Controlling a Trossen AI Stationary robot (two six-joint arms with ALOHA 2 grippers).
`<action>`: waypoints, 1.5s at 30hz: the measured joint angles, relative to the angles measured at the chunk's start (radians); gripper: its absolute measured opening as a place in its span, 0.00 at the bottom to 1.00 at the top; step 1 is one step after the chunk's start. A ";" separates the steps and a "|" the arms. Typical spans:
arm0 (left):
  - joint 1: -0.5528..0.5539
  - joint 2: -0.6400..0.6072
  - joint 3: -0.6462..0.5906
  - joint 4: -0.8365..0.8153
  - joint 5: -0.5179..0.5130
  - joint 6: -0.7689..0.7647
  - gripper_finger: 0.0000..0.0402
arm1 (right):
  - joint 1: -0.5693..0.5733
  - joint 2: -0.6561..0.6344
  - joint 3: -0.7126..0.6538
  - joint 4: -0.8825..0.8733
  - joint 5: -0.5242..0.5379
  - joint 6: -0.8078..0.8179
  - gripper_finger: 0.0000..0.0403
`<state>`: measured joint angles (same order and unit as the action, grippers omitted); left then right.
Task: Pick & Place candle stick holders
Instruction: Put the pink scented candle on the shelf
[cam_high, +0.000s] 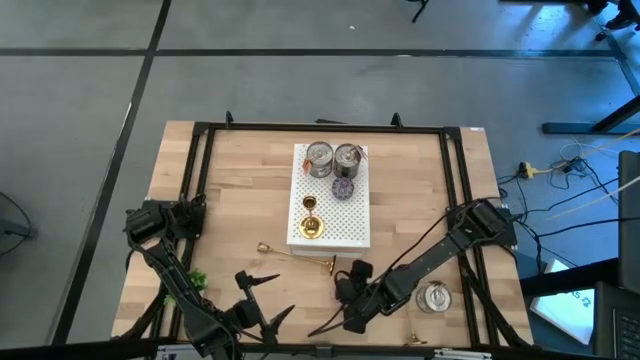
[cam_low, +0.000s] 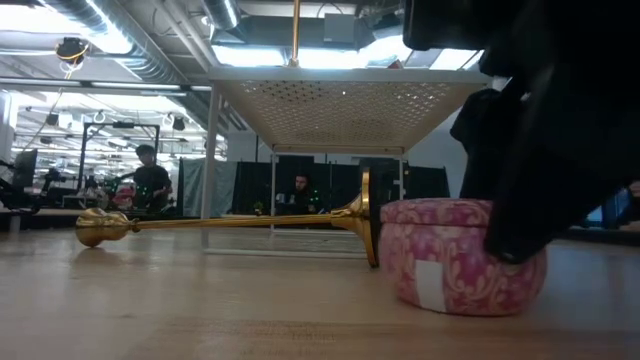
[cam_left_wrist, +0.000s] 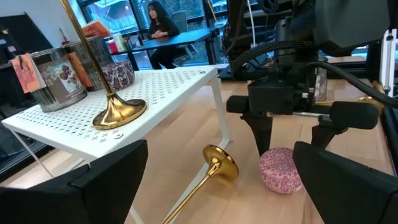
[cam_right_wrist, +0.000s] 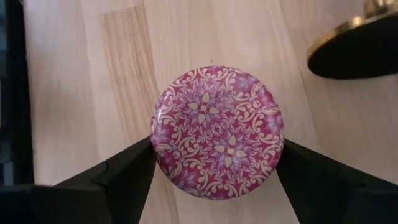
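One gold candle stick holder (cam_high: 295, 255) lies on its side on the table in front of the white shelf; its flared base (cam_left_wrist: 219, 165) is next to a pink patterned tin (cam_right_wrist: 217, 130). A second holder (cam_left_wrist: 118, 112) stands upright on its base on the shelf (cam_high: 350, 215). My right gripper (cam_left_wrist: 292, 146) slants down over the pink tin, closed on it, with one finger on either side of it. My left gripper (cam_high: 265, 300) is open near the front edge, pointing level toward the lying holder's base and touching nothing. My right gripper comes at the pink tin from above, slanting down, with the tin's round side wall (cam_right_wrist: 155, 146) between its two fingers. The tin sits flat on the table. The fingers hold it.
On the white shelf also stand two silver tins (cam_high: 332, 157) and a purple disc (cam_high: 344, 187). Another silver tin (cam_high: 435, 297) sits on the table at the right. A black frame (cam_high: 200, 190) borders the tabletop. People sit in the room beyond.
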<state>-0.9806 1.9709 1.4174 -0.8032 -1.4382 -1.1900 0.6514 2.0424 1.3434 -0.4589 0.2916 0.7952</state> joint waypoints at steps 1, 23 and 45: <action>0.000 0.000 0.000 0.000 0.001 0.000 1.00 | -0.001 0.002 0.000 0.010 0.000 0.000 0.78; 0.032 0.055 -0.299 0.264 0.076 -0.254 1.00 | -0.004 0.003 -0.001 0.046 -0.007 -0.001 0.78; 0.267 0.150 -0.257 0.938 0.630 0.618 1.00 | 0.007 0.003 -0.001 0.050 -0.009 -0.026 0.78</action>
<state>-0.7132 2.1212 1.1603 0.1350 -0.8078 -0.5721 0.6582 2.0457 1.3426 -0.4085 0.2827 0.7696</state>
